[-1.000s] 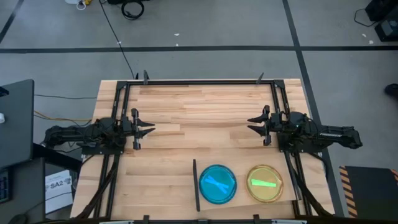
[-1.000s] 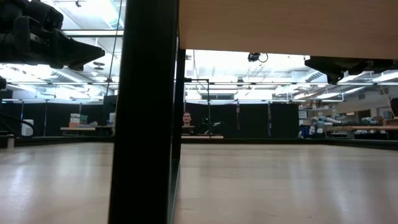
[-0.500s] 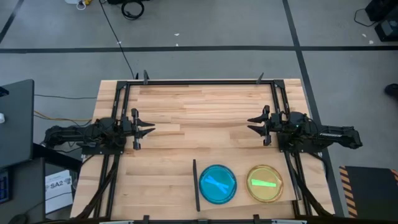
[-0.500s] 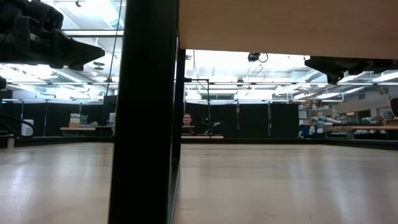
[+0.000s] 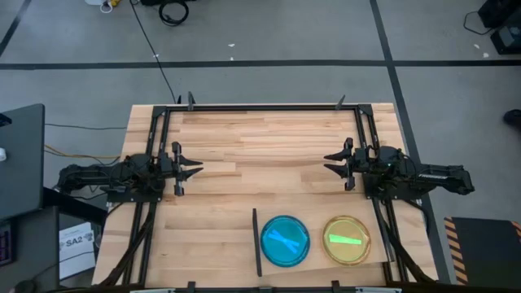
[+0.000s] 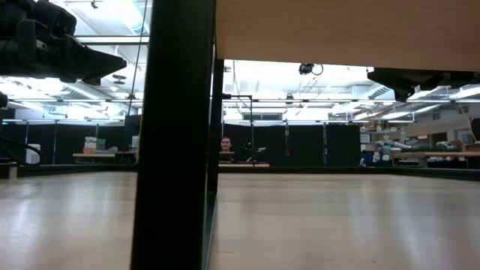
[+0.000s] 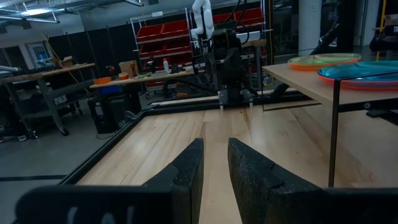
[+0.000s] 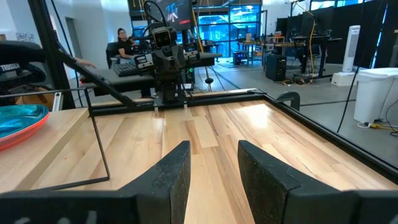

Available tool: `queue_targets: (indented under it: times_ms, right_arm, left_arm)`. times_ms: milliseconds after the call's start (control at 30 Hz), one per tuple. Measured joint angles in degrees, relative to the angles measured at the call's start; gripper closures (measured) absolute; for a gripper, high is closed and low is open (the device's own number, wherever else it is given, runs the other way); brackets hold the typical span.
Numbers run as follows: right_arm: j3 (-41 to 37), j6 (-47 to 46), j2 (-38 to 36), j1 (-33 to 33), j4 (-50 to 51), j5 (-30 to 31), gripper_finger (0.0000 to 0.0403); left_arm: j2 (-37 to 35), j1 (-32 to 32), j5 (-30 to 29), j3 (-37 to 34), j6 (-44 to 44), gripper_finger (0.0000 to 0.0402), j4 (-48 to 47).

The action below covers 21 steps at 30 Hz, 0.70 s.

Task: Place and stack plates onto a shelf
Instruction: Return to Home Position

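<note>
Two stacks of plates rest on the shelf [image 5: 317,221], a pale raised board at the table's near edge with a black strip [image 5: 256,242] along its left side. One stack has a blue plate [image 5: 285,239] on top, the other a yellow-green plate [image 5: 348,240] with an orange rim. The left wrist view shows them as an orange plate [image 7: 323,60] and a blue plate [image 7: 364,70]. My left gripper [image 5: 195,170] hovers level at the table's left side, open and empty. My right gripper [image 5: 330,163] hovers level at the right side, open and empty. Each gripper points toward the other.
A black metal frame [image 5: 264,107] runs along the table's far edge and sides. Bare wooden tabletop [image 5: 260,163] lies between the two grippers. In the low view the shelf's black leg [image 6: 172,135] and underside [image 6: 345,30] fill the near field. A person [image 8: 121,38] sits in the room beyond.
</note>
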State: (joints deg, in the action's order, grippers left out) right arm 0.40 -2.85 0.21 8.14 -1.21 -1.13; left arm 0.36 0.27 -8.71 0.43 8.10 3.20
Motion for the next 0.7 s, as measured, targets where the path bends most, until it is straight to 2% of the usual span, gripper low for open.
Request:
queue_targets:
  times_ms: [700]
  right_arm:
    - [0.0, 0.0, 0.0, 0.0, 0.0, 0.0, 0.0263]
  left_arm:
    - [-0.3, -0.9, 0.0, 0.0, 0.0, 0.0322, 0.0]
